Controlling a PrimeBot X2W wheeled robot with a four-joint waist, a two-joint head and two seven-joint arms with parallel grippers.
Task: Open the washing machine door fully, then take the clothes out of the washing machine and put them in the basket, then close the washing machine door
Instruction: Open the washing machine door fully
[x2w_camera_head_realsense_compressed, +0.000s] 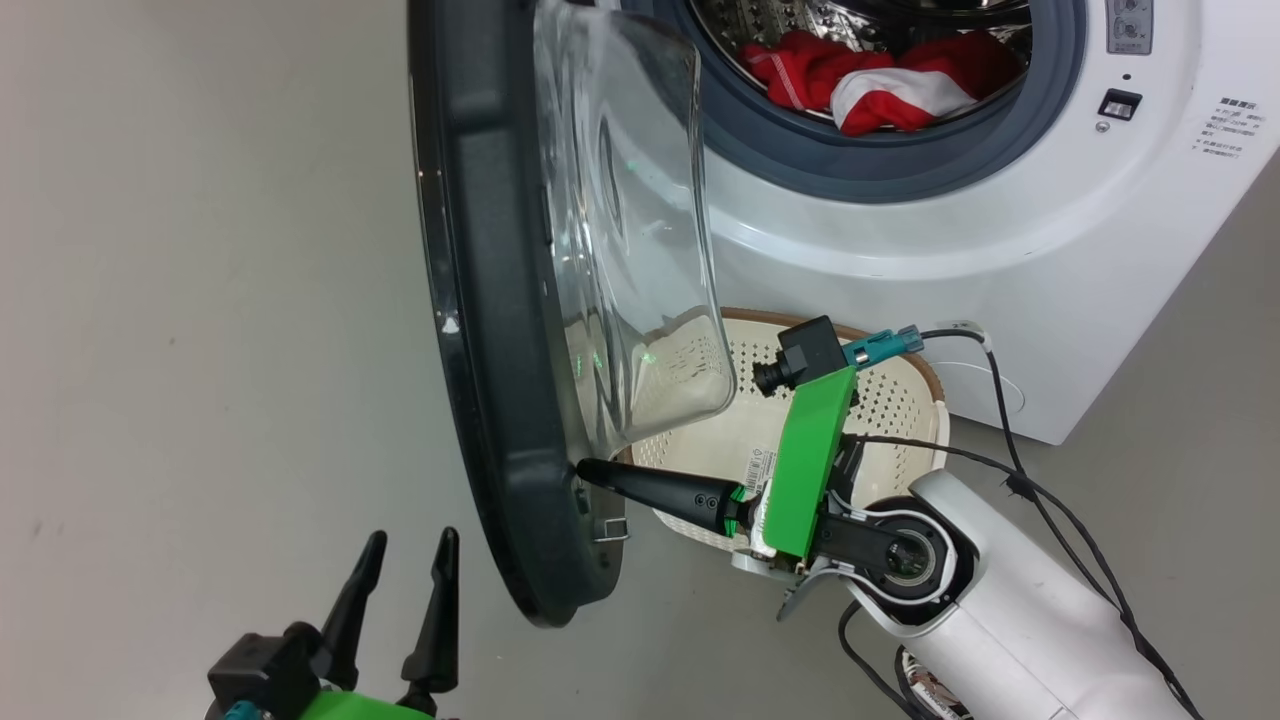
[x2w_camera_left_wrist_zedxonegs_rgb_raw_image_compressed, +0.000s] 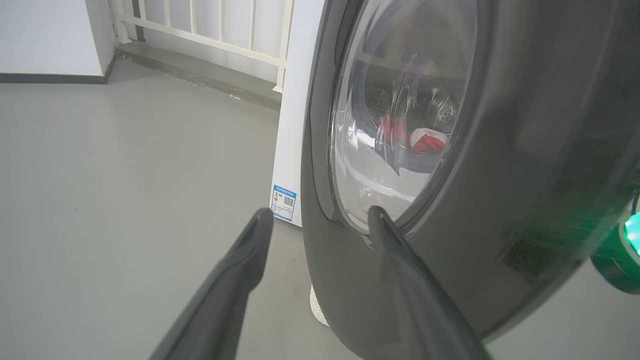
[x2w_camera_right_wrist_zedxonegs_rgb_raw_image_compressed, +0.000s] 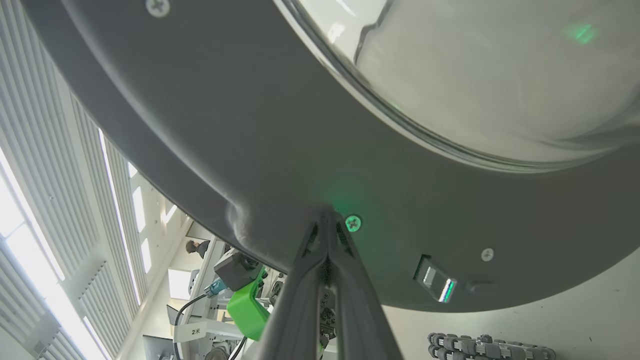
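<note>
The washing machine door (x2w_camera_head_realsense_compressed: 500, 330) stands swung out edge-on, its glass bowl (x2w_camera_head_realsense_compressed: 630, 230) bulging to the right. My right gripper (x2w_camera_head_realsense_compressed: 585, 470) is shut, and its tip presses on the door's dark inner frame (x2w_camera_right_wrist_zedxonegs_rgb_raw_image_compressed: 325, 212) near the bottom edge. My left gripper (x2w_camera_head_realsense_compressed: 410, 545) stands open, low on the door's outer side, empty. In the left wrist view its fingers (x2w_camera_left_wrist_zedxonegs_rgb_raw_image_compressed: 255, 235) flank the door's black rim (x2w_camera_left_wrist_zedxonegs_rgb_raw_image_compressed: 525, 165). Red and white clothes (x2w_camera_head_realsense_compressed: 870, 80) lie in the drum of the washing machine (x2w_camera_head_realsense_compressed: 1000, 230). The basket (x2w_camera_head_realsense_compressed: 900, 390) sits on the floor under the opening, behind my right wrist.
Grey floor (x2w_camera_head_realsense_compressed: 200, 300) stretches to the left of the door. Black cables (x2w_camera_head_realsense_compressed: 1010, 440) trail from my right forearm (x2w_camera_head_realsense_compressed: 1010, 620) across the machine's front. A white railing (x2w_camera_left_wrist_zedxonegs_rgb_raw_image_compressed: 210, 25) stands behind the machine, and a blue label (x2w_camera_left_wrist_zedxonegs_rgb_raw_image_compressed: 283, 202) marks its side.
</note>
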